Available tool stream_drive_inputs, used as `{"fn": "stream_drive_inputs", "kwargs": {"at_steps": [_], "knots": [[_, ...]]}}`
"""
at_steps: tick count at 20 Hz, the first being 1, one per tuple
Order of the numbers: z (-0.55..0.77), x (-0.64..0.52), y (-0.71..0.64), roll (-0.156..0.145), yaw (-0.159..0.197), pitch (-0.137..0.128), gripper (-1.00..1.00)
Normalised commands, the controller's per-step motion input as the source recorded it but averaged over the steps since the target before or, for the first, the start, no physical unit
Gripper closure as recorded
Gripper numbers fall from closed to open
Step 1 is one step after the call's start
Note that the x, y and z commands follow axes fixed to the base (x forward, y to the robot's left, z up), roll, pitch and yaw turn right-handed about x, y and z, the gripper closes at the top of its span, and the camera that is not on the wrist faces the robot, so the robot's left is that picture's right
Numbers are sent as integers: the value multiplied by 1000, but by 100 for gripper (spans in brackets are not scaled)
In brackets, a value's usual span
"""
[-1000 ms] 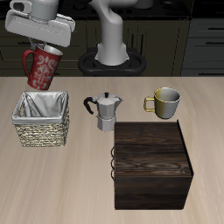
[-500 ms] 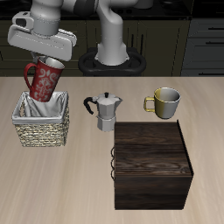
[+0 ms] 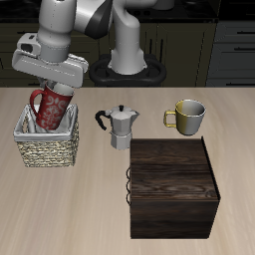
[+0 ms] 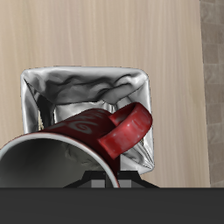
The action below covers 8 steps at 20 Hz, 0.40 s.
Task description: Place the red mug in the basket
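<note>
- Lower now than a second ago, the red mug [image 3: 50, 106] has come down from above and behind the basket [image 3: 47, 137] until its base dips inside the basket's rim.
- Over that same second the pincer [image 3: 55, 88] has travelled down and forward with it, toward the basket.
- That pincer sits right on top of the mug, pinching it at the rim; the mug hangs directly under it, tilted, mouth leaning toward the moka pot [image 3: 120, 127].
- From the pincer's own camera the red mug [image 4: 83, 140] fills the near view, its grey inside facing the lens and its red loop handle sticking out over the basket's cloth lining.
- The basket [image 4: 31, 87] lies straight beneath the mug in that view, white-grey cloth crumpled inside; the pincer's fingertips show there just above the dark housing.
- Whether the mug's base rests on the lining or hangs just clear of it, I can't tell.
- Beside the basket on the worktop [image 3: 60, 209] stands the moka pot; beyond the pot sits a yellow-olive mug [image 3: 188, 116].
- Nearer the worktop's front edge than the pot is a dark wooden box [image 3: 175, 186], well apart from the basket.
</note>
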Motion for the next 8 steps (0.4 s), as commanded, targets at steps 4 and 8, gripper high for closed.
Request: {"fn": "stream_drive_inputs", "kwargs": {"at_steps": [4,8], "knots": [[-306,81,-159,-94,-81,125,100],[-276,50,2,-25,-14,46,-100]]}}
